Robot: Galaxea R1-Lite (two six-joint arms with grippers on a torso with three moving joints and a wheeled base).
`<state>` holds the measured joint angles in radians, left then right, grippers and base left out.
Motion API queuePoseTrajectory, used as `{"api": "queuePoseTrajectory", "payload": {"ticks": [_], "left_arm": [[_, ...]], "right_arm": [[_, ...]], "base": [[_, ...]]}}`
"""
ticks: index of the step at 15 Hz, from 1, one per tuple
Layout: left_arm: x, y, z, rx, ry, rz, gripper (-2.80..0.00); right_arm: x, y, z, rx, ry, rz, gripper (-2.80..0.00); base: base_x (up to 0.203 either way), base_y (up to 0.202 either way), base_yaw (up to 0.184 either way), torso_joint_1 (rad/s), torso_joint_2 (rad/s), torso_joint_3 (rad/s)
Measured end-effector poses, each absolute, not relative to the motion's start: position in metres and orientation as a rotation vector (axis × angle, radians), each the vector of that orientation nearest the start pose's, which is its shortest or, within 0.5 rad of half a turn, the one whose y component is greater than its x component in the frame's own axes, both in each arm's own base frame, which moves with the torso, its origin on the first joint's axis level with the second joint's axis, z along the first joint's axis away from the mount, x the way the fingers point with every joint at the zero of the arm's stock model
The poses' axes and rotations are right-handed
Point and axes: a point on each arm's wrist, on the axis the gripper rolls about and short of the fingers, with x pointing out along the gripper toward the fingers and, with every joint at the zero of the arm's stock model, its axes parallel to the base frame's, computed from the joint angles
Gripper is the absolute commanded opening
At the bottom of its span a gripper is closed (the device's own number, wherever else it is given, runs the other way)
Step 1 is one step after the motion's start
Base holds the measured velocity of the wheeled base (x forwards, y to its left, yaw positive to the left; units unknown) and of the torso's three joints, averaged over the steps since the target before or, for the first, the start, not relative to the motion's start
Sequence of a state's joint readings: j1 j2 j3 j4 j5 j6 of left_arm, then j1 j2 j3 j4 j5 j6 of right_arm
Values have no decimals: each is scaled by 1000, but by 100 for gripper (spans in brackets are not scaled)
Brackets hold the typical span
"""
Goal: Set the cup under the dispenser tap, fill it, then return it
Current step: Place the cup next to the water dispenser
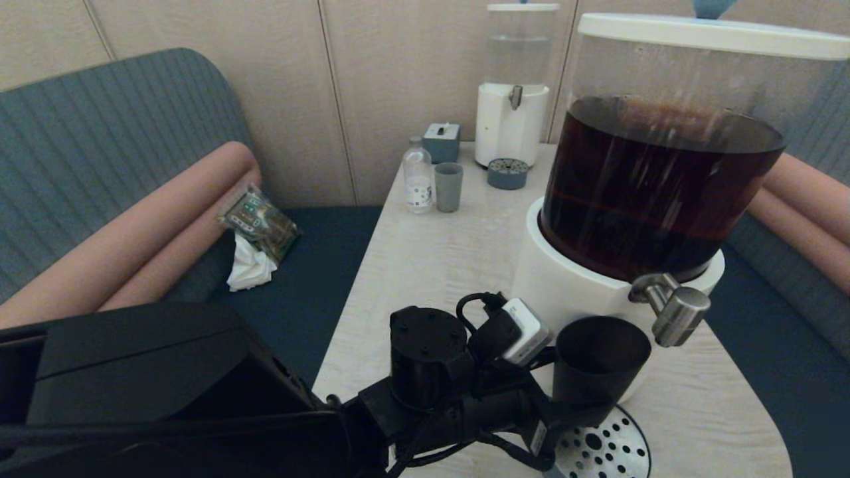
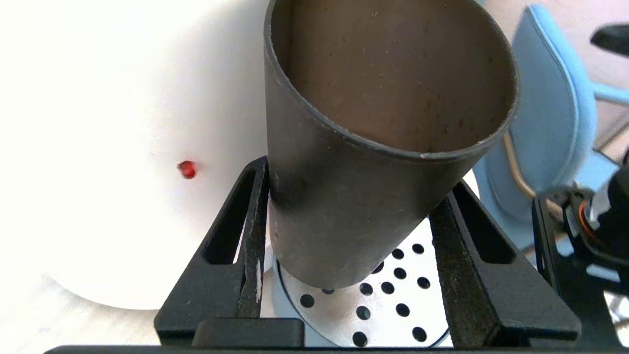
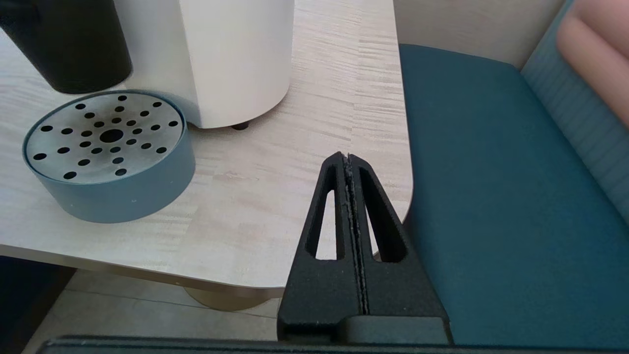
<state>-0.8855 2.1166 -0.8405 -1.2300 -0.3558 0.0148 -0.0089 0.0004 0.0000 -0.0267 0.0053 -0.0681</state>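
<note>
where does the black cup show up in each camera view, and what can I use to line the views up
Head view: the black cup is low and right of centre, beside the steel tap, held by the left gripper.
Left wrist view: the cup fills the centre, between the fingers.
Right wrist view: only its base, top-left corner.
Shared landmark: the perforated drip tray, under the cup.

The cup sits between the fingers of the left gripper, above the drip tray, just left of and below the dispenser tap. The right gripper hangs apart, off the table edge.
</note>
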Motion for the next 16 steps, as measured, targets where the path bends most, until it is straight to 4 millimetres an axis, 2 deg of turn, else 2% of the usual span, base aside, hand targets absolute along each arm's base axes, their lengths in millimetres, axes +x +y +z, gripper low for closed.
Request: {"api": "queuePoseTrajectory", "payload": {"ticks": [5,9,16], "left_arm": [[231,-285,113,-2,33,-1156,-280],[233,-265,117,-2,46,-1101,-280],[248,-221,127,-8,32,-958,-280]], "right_arm": [[-23,0,78,-68,-26,-4,-280],[-23,0,78,-68,-26,-4,-280],[-23,0,78,-68,-26,-4,-280]], "base": [[0,0,0,0,0,0],[0,0,0,0,0,0],[0,0,0,0,0,0]]}}
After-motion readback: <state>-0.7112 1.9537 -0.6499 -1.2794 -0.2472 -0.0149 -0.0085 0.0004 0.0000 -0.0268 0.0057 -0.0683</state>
